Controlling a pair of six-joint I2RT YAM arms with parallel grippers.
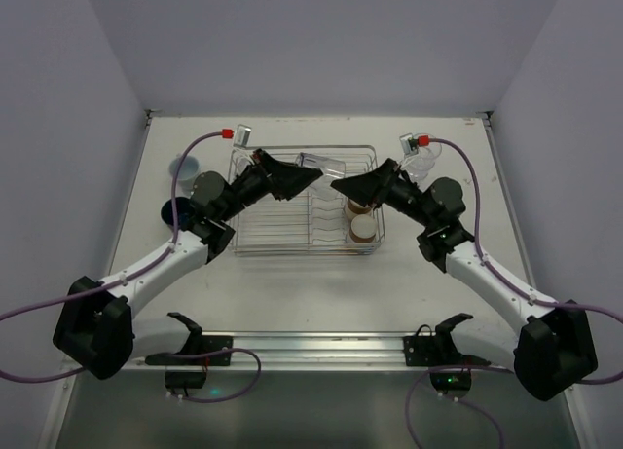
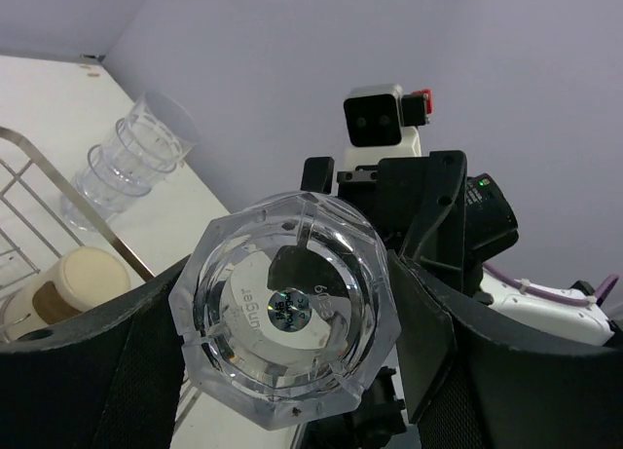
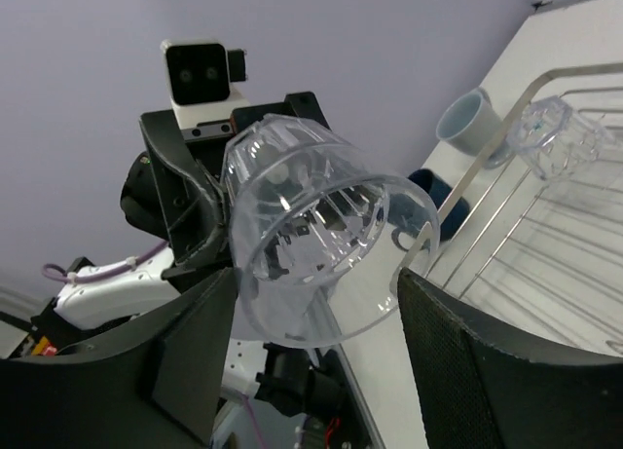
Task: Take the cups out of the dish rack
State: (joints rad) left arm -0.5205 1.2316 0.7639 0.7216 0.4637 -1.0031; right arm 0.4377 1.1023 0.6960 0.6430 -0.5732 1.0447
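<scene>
**Clear Tumbler Suspended Between Both Tools Above the Rack**

The left tool is gripping a clear faceted plastic tumbler around its base end and is holding it on its side in the air. In the top view the tumbler is hanging at the centre of the frame, over the far half of the rectangular silver wire dish rack.

The right tool is meeting it from the right of the frame. Its fingers are standing on either side of the tumbler's open mouth. The pictures are not showing whether they are pressing on the rim, so its state cannot be told.

Cups sitting inside the rack:
- A tan cup and a second tan cup are sitting at the right end.
- A second clear faceted tumbler is lying near the far wire edge.

Cups standing on the white surface outside the rack:
- A stack of clear ribbed tumblers is standing at the upper right of the top view, just beside the rack.
- A pale blue cup is standing at the upper left.
- A dark blue cup is standing just below the pale blue one, partly behind the left arm.
</scene>
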